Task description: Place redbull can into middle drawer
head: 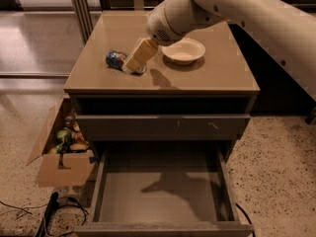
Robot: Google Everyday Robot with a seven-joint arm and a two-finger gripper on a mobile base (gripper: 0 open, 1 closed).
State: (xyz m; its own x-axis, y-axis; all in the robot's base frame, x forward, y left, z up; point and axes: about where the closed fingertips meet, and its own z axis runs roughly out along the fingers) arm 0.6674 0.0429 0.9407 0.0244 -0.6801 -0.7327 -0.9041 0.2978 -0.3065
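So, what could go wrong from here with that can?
The redbull can lies on its side at the pincer, so a nudge could roll it off the cabinet top. The bowl sits close beside the arm and could get bumped on the swing to the open middle drawer.

Blue-silver redbull can [115,59] lies sideways on the cabinet top [217,78], gripper [132,67] just beside it; middle drawer [163,199] stands open.
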